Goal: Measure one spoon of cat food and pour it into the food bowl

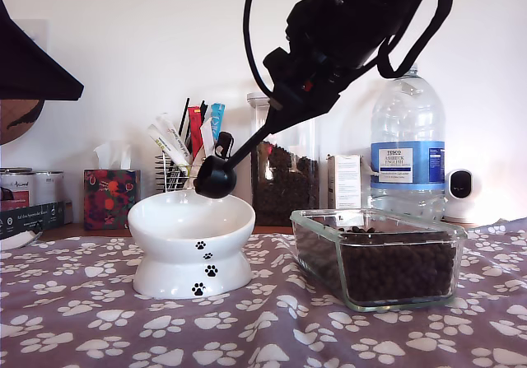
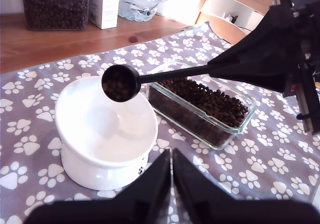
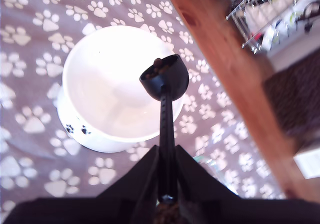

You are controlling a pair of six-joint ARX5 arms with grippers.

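The black spoon (image 1: 215,177) (image 2: 120,82) (image 3: 165,76) hangs tilted over the white food bowl (image 1: 191,236) (image 2: 100,169) (image 3: 100,83), its cup down and close above the rim. Brown cat food (image 2: 119,87) fills the cup, and the bowl's inside looks bare white. My second gripper (image 1: 284,113) (image 2: 215,68) (image 3: 165,151) is shut on the spoon's handle, reaching down from the exterior view's upper right. My first gripper (image 2: 171,154) is shut on nothing, hovering near the bowl on the side away from the wooden shelf. More cat food (image 1: 399,269) (image 2: 210,101) lies in a glass dish.
The rectangular glass dish (image 1: 375,216) (image 2: 215,143) stands at the exterior view's right of the bowl. Behind are a clear canister (image 1: 284,162) of kibble, a water bottle (image 1: 408,146), a small white box (image 1: 346,180), a utensil rack (image 1: 185,150) and a tissue box (image 1: 109,197).
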